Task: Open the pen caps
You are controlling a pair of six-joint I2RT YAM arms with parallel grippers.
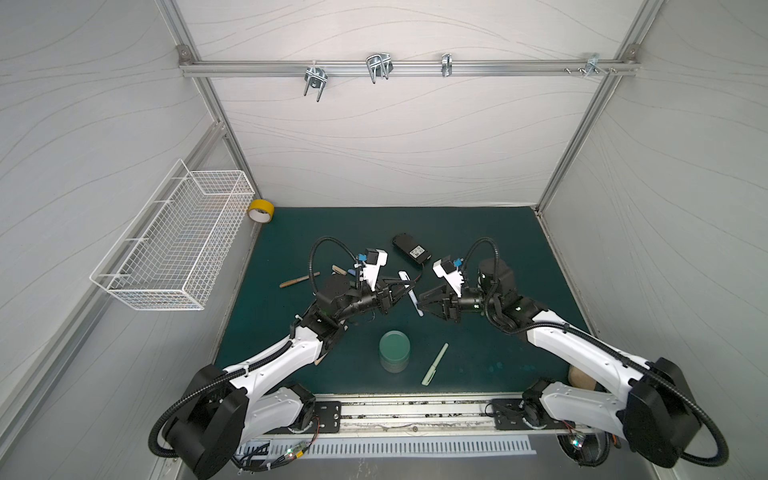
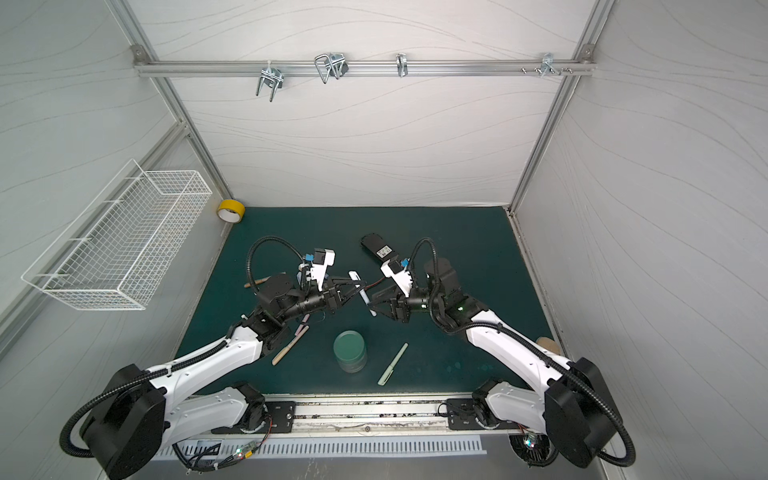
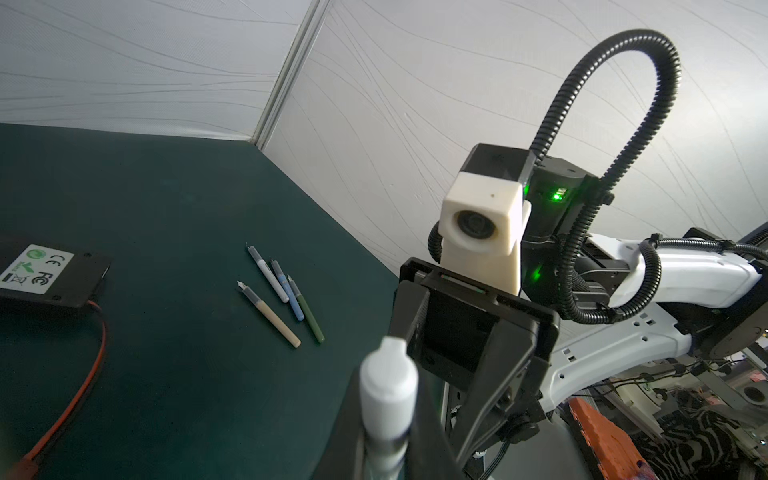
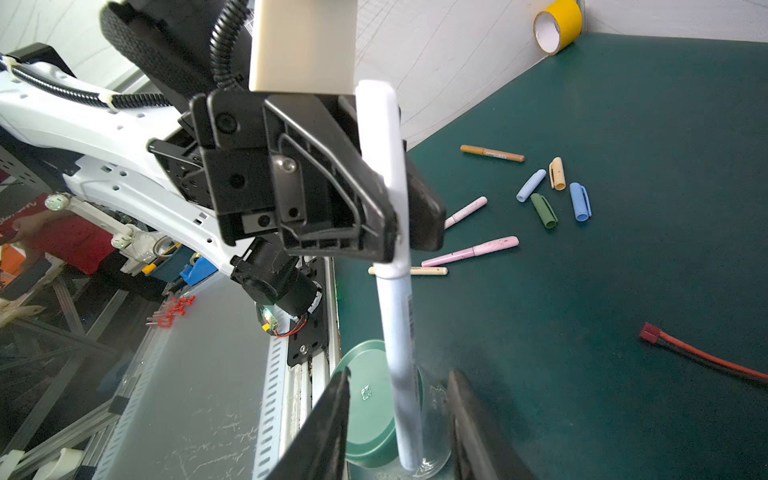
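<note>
Left end effector (image 1: 409, 286), mine, is clamped on the white cap (image 4: 380, 145). Its fingers (image 4: 365, 199) pinch the cap from both sides, and the cap is seated on the barrel. The left wrist view shows the same grip, with the cap's rounded end (image 3: 388, 390) poking out between the fingers.

The white pen (image 4: 399, 332) is up off the worktop (image 1: 478, 224) between my two arms. Its barrel runs from the cap toward my right end effector (image 1: 422, 304).

The right end effector is spread apart. In the right wrist view the barrel passes between its two fingers with a gap on each side, and I see no contact.

Other items on the worktop:
- Four bare pen bodies (image 3: 270, 316) lie close together with their tips exposed.
- Four loose caps (image 4: 544, 210) sit in a small cluster: pale blue, tan, blue and dark green.
- Two pink pens (image 4: 469, 251) lie near the caps, both capped.
- A tan pen (image 4: 432, 271) lies just beside the pink ones.
- A capped green pen (image 1: 435, 364) lies alone near the front edge, beside the green-lidded jar (image 1: 394, 351).
- A brown marker (image 4: 492, 153) lies past the caps.
- The battery pack (image 1: 410, 248) sits behind my arms.
- The yellow tape roll (image 1: 260, 211) is in the far corner.
</note>
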